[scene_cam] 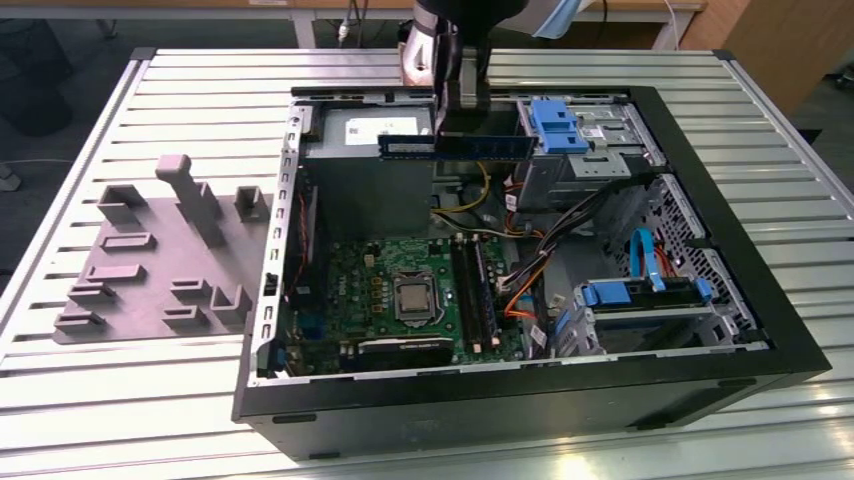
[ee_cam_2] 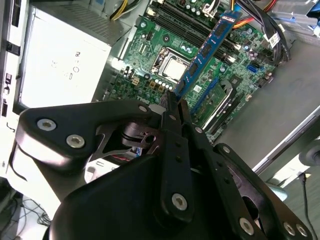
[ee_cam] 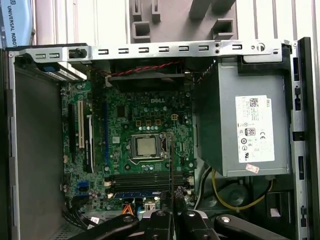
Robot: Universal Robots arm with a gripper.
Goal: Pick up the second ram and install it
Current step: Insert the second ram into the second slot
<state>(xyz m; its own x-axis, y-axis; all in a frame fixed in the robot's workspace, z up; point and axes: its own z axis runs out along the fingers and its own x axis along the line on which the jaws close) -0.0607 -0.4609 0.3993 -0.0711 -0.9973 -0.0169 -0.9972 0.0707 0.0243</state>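
a: step?
b: carry, not seating yet. end effector (scene_cam: 461, 128) is clamped on the ram (scene_cam: 457, 146), which hangs in the air over the open case (scene_cam: 534, 385), level and clear of everything.
a: where over the case?
b: in the exterior view it's high above the board, beside the grey power supply (scene_cam: 367, 125), well apart from the slots (scene_cam: 470, 285) on the board (scene_cam: 400, 270).
a: grip ok?
b: in the second wrist view the fingers are pinched on the middle of the ram (ee_cam_2: 207, 47) and the rest sticks out over the board. looks firm, that's a guess.
a: anything done?
b: in the first wrist view one slot looks filled with a blue stick (ee_cam: 135, 193). hard to be sure.
a: what does the install need?
b: my read is that the ram sits crosswise to the slots, edge-on in the first wrist view (ee_cam: 171, 165). so it needs a turn to run parallel, centring over a free slot and a straight push down. cables (scene_cam: 534, 270) lie just beside the slots, a snag risk.
a: tray?
b: the grey tray (scene_cam: 134, 215) is on the counter (scene_cam: 134, 400), at the exterior view's left.
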